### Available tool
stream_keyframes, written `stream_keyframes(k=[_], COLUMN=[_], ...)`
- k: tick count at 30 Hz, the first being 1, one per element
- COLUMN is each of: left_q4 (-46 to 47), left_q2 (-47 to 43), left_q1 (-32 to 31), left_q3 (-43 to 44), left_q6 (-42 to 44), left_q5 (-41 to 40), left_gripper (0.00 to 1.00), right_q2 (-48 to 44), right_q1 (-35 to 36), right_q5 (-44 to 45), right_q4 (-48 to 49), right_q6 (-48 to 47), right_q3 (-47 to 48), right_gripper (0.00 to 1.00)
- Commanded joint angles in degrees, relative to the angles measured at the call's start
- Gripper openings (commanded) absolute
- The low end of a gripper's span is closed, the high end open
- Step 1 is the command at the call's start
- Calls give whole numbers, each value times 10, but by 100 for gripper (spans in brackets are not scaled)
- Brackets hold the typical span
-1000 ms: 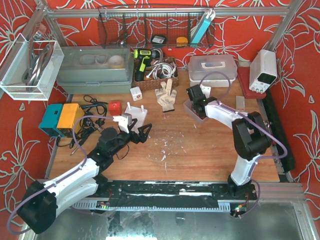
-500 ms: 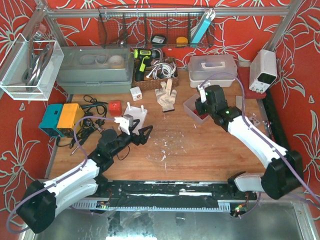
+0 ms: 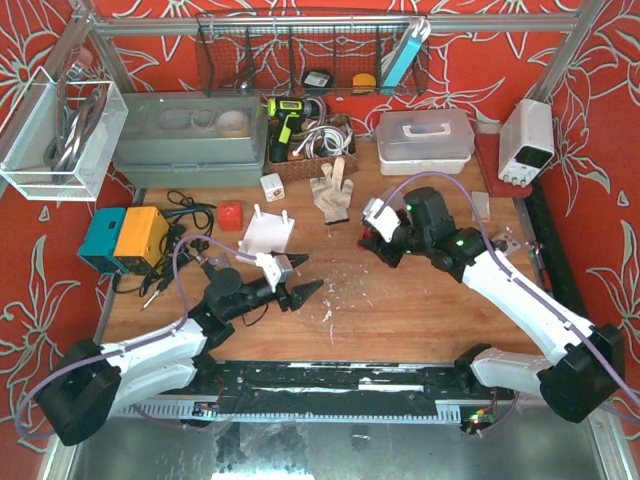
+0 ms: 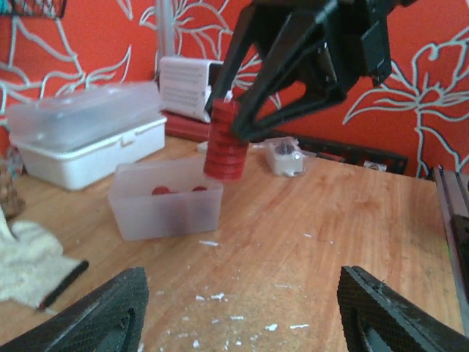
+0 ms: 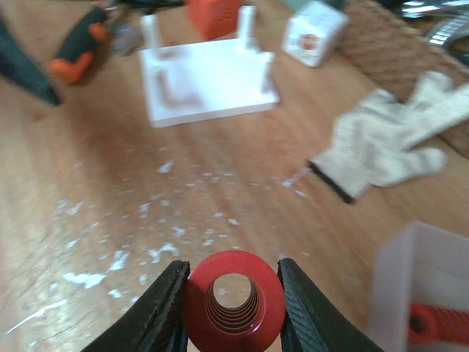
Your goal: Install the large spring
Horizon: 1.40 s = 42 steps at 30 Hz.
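Spring [image 4: 223, 143]: large, red, off the table, above bare wood just beside the clear bin [image 4: 167, 207] that holds more red ones.
Right gripper [image 5: 233, 306]: clamped on the spring, one finger on each side of the coils.
Left gripper [image 3: 300, 277]: fingers spread, nothing in them, raised over the table near the white fixture [image 3: 268, 235].
Spring axis: near upright in the left wrist view. The right wrist camera looks straight down the open bore, but the axis runs at a steep angle to that arm's approach line.
Target, my read: one of the two pegs [image 5: 245, 20] standing on the fixture's far edge.
Key relation: the fixture lies to the robot's left of the spring, well apart, ahead and left in the right wrist view. Path between is open wood with white debris only.
Nearer arm: left is nearer the fixture, but right has the part.
Next move, my read: carry it left to the left gripper, then hand it over.
Risk: bore and peg out of line, so the coils catch on the peg tip.
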Motion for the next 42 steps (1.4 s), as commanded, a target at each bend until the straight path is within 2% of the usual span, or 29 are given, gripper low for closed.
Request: stream_keyframes(k=[1,4,9,17,28,33,38,42], left_q4=[53,39,14,-2,-18,-26,-28,-34], left_q2=[1,24,80,113,121,119,105,102], left_q1=[-9,-10,-20,-38,-44,-47,-48,-48], left_q3=[9,27,56,85,90,94,92,99], left_q6=[121,157,197,207,194,196,194,192], left_q5=[29,58,103,71,72,72,76,82], left_gripper=[70,64,63,65,54,43,20,8], right_q2=[14,22,26,36,55,63,76,97], right_q1=[39,58,91,130,167,176,180,181], right_q5=[-87,-98,-102,-92,-66,-59,-54,-58], right_q4=[-49,-65,-75,-102,-110,-116,-126,-142], right_q6=[-70,-80,-96,-108,-107,-102,-103,-107], right_q3=[33,48,52,70,89,104,111,124], right_gripper=[0,0,0,0,0,0,0,0])
